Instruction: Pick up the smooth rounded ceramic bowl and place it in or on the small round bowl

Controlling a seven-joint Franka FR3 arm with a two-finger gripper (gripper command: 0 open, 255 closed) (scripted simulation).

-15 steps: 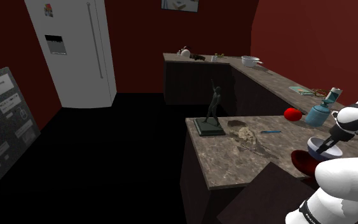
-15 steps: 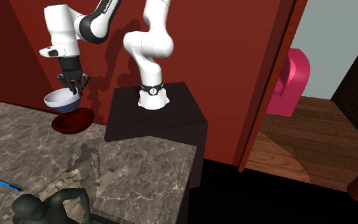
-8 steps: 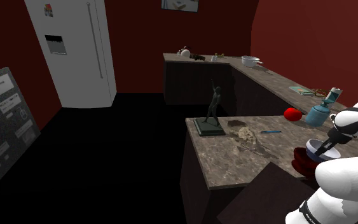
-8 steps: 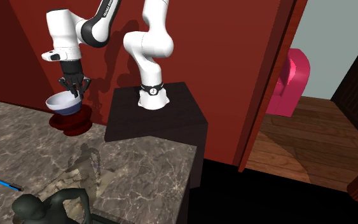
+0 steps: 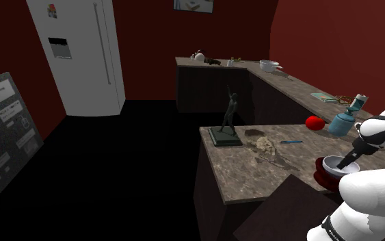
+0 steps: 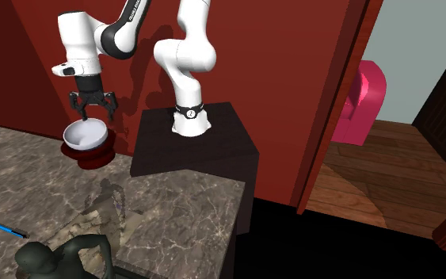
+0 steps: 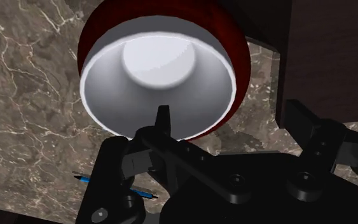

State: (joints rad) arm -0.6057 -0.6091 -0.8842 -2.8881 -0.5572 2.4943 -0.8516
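White on dark red, so looks basically done: white bowl [image 6: 85,135] nested in the dark red bowl [image 6: 90,158] on the marble counter [image 6: 173,210], right next to the stand [image 6: 193,154]. Hovering just above with the gripper [image 6: 93,111] spread wide, clamping nothing. Could go sideways from here though: seems to leave one finger [image 7: 163,118] hanging over the inside of the rim, so might hook the lip on a crooked pull-away and tip or drag the whole stack. Might also rock if not seated flat. Better to lift straight up.
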